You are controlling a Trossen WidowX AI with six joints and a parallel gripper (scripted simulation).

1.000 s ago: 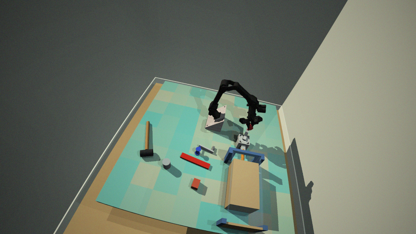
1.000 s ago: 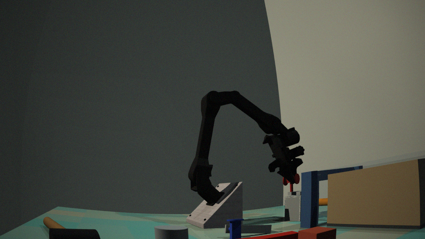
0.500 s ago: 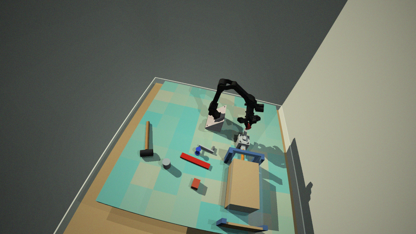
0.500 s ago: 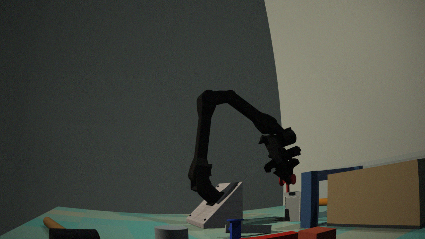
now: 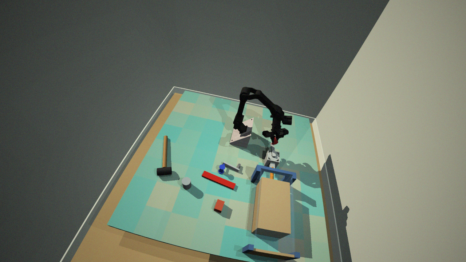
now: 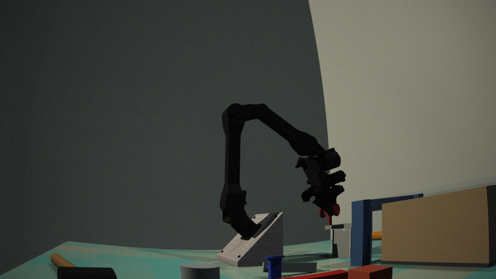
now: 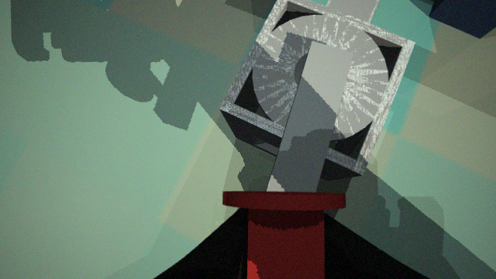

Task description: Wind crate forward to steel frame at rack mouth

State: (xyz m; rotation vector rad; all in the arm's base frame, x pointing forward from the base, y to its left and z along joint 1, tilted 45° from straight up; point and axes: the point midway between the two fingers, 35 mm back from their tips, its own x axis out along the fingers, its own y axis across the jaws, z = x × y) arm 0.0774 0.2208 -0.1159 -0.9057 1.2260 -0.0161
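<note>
My gripper (image 5: pixel 274 140) (image 6: pixel 329 210) (image 7: pixel 279 219) is shut on the red knob (image 7: pixel 284 200) of the winch handle. The handle's flat grey arm (image 7: pixel 304 155) lies across the top of the winch (image 5: pixel 267 162) (image 6: pixel 341 244) (image 7: pixel 384 108), on the arm-base side of the hub. The arm hides the hole and key. The tan crate (image 5: pixel 273 208) (image 6: pixel 433 225) sits flat in the clear-panelled cubby. An orange strap (image 5: pixel 271 175) (image 6: pixel 376 235) runs from it toward the winch. A narrow gap shows between the crate's front and the blue steel frame (image 5: pixel 280 171) (image 6: pixel 360 235).
A hammer (image 5: pixel 164 171), a grey cylinder (image 5: pixel 186 182), a red bar (image 5: pixel 218 180), a red block (image 5: pixel 219 205) and a grey crank (image 5: pixel 232 166) with a blue knob (image 5: pixel 221 168) are on the bench. The wedge-shaped arm base (image 5: pixel 242 141) (image 6: pixel 267 242) stands beside the winch.
</note>
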